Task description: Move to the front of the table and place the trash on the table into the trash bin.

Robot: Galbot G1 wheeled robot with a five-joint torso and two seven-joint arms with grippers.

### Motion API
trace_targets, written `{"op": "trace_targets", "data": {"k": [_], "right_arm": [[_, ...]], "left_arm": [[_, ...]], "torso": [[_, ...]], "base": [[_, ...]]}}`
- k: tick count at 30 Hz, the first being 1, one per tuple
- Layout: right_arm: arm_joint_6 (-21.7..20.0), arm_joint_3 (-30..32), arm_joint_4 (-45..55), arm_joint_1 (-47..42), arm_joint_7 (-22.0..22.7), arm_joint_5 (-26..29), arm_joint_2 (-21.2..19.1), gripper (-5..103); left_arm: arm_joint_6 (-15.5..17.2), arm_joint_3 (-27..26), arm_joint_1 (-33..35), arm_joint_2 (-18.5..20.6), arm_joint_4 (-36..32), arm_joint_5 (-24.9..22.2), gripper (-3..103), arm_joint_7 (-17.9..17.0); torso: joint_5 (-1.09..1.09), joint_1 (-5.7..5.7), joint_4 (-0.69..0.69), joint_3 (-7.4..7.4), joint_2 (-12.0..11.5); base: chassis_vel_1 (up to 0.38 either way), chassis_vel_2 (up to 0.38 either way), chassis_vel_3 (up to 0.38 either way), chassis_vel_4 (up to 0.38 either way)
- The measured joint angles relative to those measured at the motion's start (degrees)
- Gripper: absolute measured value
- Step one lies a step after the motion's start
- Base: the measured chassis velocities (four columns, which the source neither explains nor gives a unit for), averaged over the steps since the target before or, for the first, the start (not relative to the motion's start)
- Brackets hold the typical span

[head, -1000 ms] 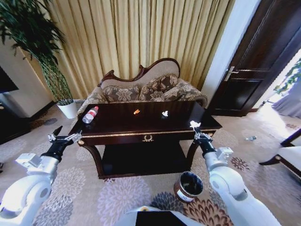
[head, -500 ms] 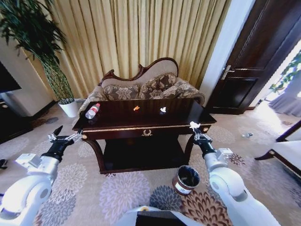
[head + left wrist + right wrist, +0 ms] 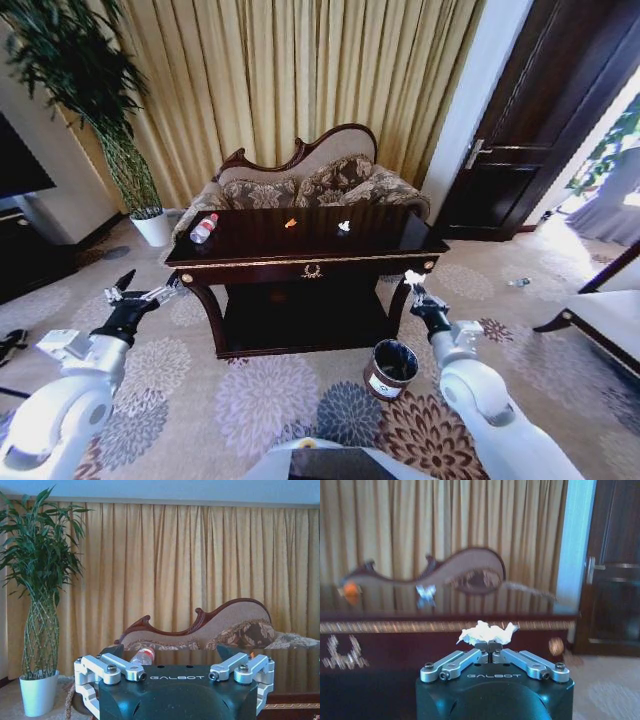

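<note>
The dark glossy table (image 3: 262, 248) with gold trim stands ahead of me. On its top lie a clear bottle with a red cap (image 3: 203, 228), an orange scrap (image 3: 291, 223) and a crumpled white paper bit (image 3: 344, 227). My right gripper (image 3: 412, 288) is shut on another crumpled white paper (image 3: 410, 276), held in the air in front of the table's right leg; the right wrist view shows this paper (image 3: 487, 632) pinched at the gripper (image 3: 489, 644) tips. The round brown trash bin (image 3: 391, 368) stands on the carpet below and slightly left of that gripper. My left gripper (image 3: 140, 296) is open, left of the table.
A carved floral sofa (image 3: 300, 185) sits behind the table before gold curtains. A potted plant (image 3: 148, 225) stands at the back left and a dark door (image 3: 530, 150) at the right. A chair edge (image 3: 600, 315) shows at the far right. Patterned carpet lies around the table.
The whole head view has shifted: the table now looks smaller and farther, so the camera has backed off. The right gripper still holds the white paper, now off the table's corner and nearer the bin.
</note>
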Motion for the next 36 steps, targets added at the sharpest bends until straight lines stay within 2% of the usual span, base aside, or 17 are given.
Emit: {"op": "trace_targets", "data": {"k": [6,8,13,22,31,33,34,36], "right_arm": [[0.3,-0.8,-6.8,1.4,-1.8,-2.9,0.7,0],[0.3,-1.6,-17.7,4.3,-3.3,-6.0,2.0,0],[1.3,-1.8,-26.9,6.3,-4.8,-9.2,4.1,0],[2.5,-2.5,-39.2,11.2,-4.8,-12.3,7.5,0],[3.7,-3.4,-43.3,13.1,-2.7,-15.7,9.4,-2],[3.9,-3.9,-42.8,13.0,-2.2,-16.8,9.5,8],[3.9,-3.9,-42.8,13.0,-2.2,-16.8,9.5,8],[3.9,-4.3,-42.0,13.0,-1.7,-16.9,9.4,18]], "left_arm": [[-0.1,-0.1,0.2,-0.1,0.1,0.1,100,0.0],[-0.1,-0.2,0.1,-0.1,-0.8,0.0,100,-0.1],[0.0,-0.4,0.4,-0.5,-1.2,0.1,100,-0.2],[-0.2,-0.4,1.5,-1.7,-1.3,1.0,100,-0.1],[-0.4,-0.4,1.7,-2.4,-1.6,1.5,100,0.0],[-0.4,0.2,1.4,-2.7,-1.7,1.7,100,0.0],[-0.4,0.2,1.4,-2.7,-1.7,1.7,100,0.0],[-0.4,0.8,1.1,-3.0,-1.9,1.9,100,-0.1]], "torso": [[0.0,0.01,0.0,0.0,0.0],[0.0,0.0,0.01,0.0,0.0],[0.0,0.0,0.0,0.0,0.0],[-0.01,0.0,0.01,0.0,0.0],[-0.01,0.0,0.01,-0.01,0.0],[-0.01,0.0,0.0,0.0,0.0],[-0.01,0.0,0.0,0.0,0.0],[-0.01,0.0,0.0,0.0,0.0]], "base": [[0.0,0.0,0.0,0.0],[0.0,0.0,0.0,0.0],[0.0,0.0,0.0,0.0],[0.0,0.0,0.0,0.0],[0.0,0.0,0.0,0.0],[0.0,0.0,0.0,0.0],[0.0,0.0,0.0,0.0],[0.0,0.0,0.0,0.0]]}}
